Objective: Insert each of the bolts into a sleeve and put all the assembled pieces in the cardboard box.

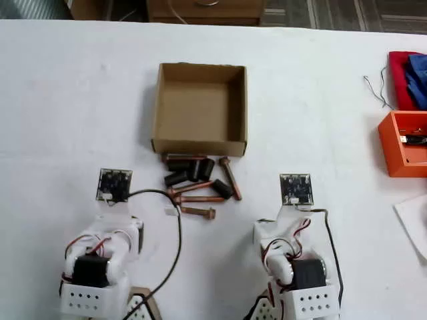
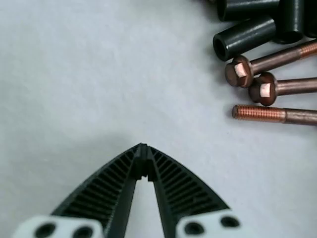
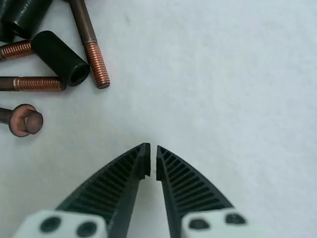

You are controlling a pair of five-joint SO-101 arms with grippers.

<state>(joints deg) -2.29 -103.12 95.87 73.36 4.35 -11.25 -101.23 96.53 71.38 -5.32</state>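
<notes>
An open, empty cardboard box (image 1: 200, 110) stands mid-table. Just in front of it lie several copper bolts (image 1: 199, 199) mixed with black sleeves (image 1: 176, 179), all loose. Both arms rest at the near edge, either side of the pile. My left gripper (image 2: 144, 163) hangs shut and empty over bare table; two bolt heads (image 2: 264, 90), a threaded end (image 2: 257, 113) and a sleeve (image 2: 245, 37) lie off to one side of it. My right gripper (image 3: 153, 161) is shut but for a sliver, holding nothing. Away from its tips lie a sleeve (image 3: 60, 57) and a bolt head (image 3: 25, 120).
An orange bin (image 1: 403, 143) and a red and blue cloth (image 1: 408, 80) sit at the far right, with a sheet of paper (image 1: 413, 223) nearer. A black cable (image 1: 175, 233) loops between the arms. White table surface surrounds the pile.
</notes>
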